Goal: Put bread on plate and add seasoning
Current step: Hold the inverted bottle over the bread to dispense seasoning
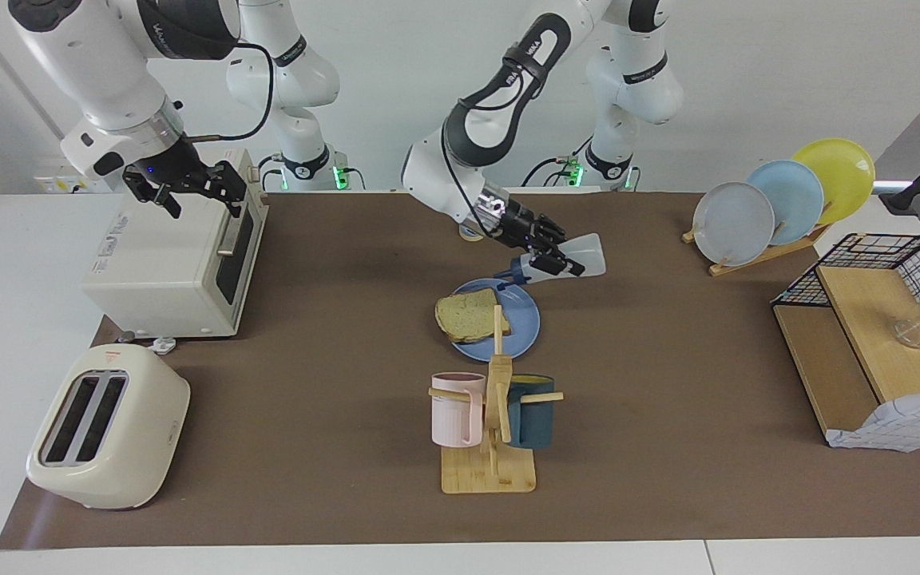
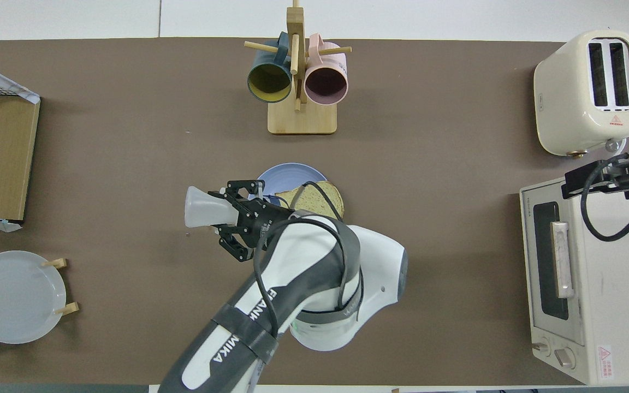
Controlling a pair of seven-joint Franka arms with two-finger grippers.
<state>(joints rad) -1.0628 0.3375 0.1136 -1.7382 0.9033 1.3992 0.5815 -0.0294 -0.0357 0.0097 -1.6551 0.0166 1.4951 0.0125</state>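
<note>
- The left gripper point(image 1: 546, 257) is clenching the seasoning point(image 1: 564, 261) around its middle and hanging in the air over the plate's point(image 1: 525, 322) edge nearer the robots, toward the left arm's end of the table.
- The bottle is lying tipped almost level in the jaws: its dark cap is pointing down toward the plate, its wide pale base is sticking out the opposite way, and its long axis is running crosswise to the fingers.
- The bread point(image 1: 470, 315) is lying flat on the plate, below the jaws and off to the cap's side, overhanging the rim toward the right arm's end.
- By my reading, the cap is sitting over bare plate rather than over the slice, so the coming move is turning on carrying the cap further along the bottle's own axis until it is above the bread.
- The left arm is arching from its base down over the table's middle, wrist bent low, and is by far the nearer arm.
- The right gripper point(image 1: 188, 188) is waiting with jaws released above the toaster oven point(image 1: 164, 263), well apart from the plate.
</note>
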